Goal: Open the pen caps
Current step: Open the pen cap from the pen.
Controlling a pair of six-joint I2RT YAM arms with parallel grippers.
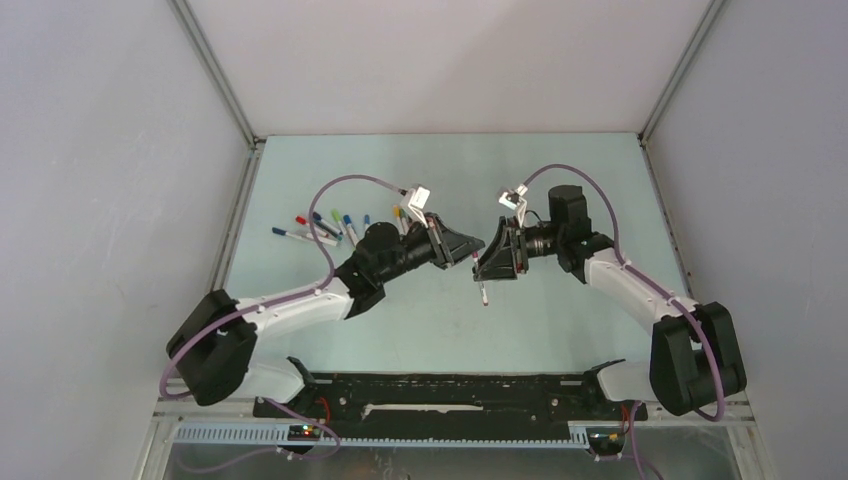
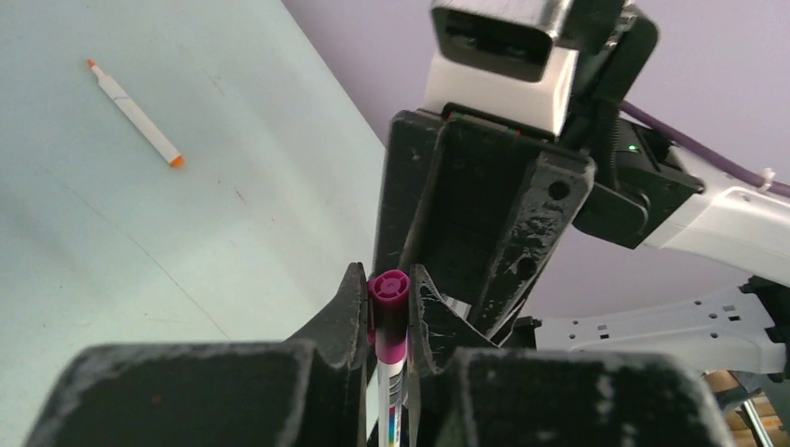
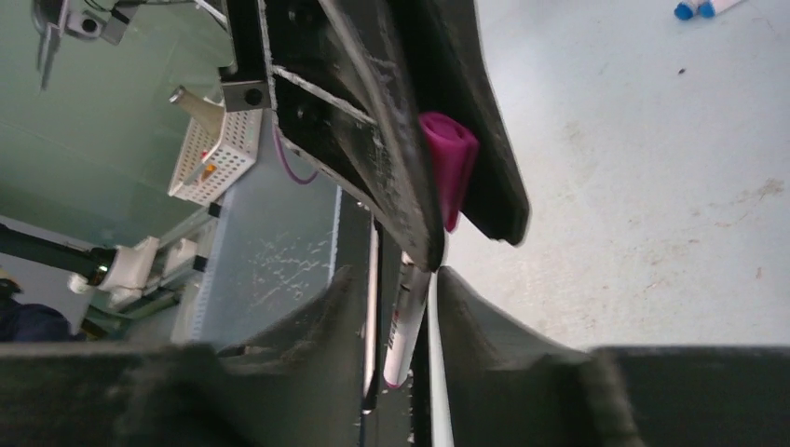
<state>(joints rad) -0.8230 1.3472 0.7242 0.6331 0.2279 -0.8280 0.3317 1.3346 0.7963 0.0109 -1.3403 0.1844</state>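
From above, the two arms meet nose to nose over the middle of the pale table (image 1: pixel 560 330). The left gripper (image 1: pixel 468 252) and the right gripper (image 1: pixel 484 262) sit almost touching, and a thin white barrel (image 1: pixel 484 291) pokes out below the right one. From up here you cannot tell how the fingers stand or what colour cap is between them. What this view alone gives is the bunch of loose pens (image 1: pixel 318 232) lying well off to the left, with red, blue, green and yellow ends.

The left wrist camera settles it for the left arm. Its two fingers (image 2: pixel 347 317) are drawn in narrow and pinch a magenta cap (image 2: pixel 388 321) at their tips, touching it on both sides. The cap's round end faces the camera, with the black body of the right gripper just beyond, and a printed white barrel runs from the cap away from the camera. Far off on the table lies an orange pen (image 2: pixel 136 114), white with orange at both ends, which neither other view picks out.

The right wrist camera shows the other half. Its own fingers (image 3: pixel 475 317) stand close together with the white barrel between them, and they are still closing on it. Just past them the left arm's fingers squeeze the magenta cap, which sits at the barrel's end. Two blue caps (image 3: pixel 694 8) peek in at the top right corner
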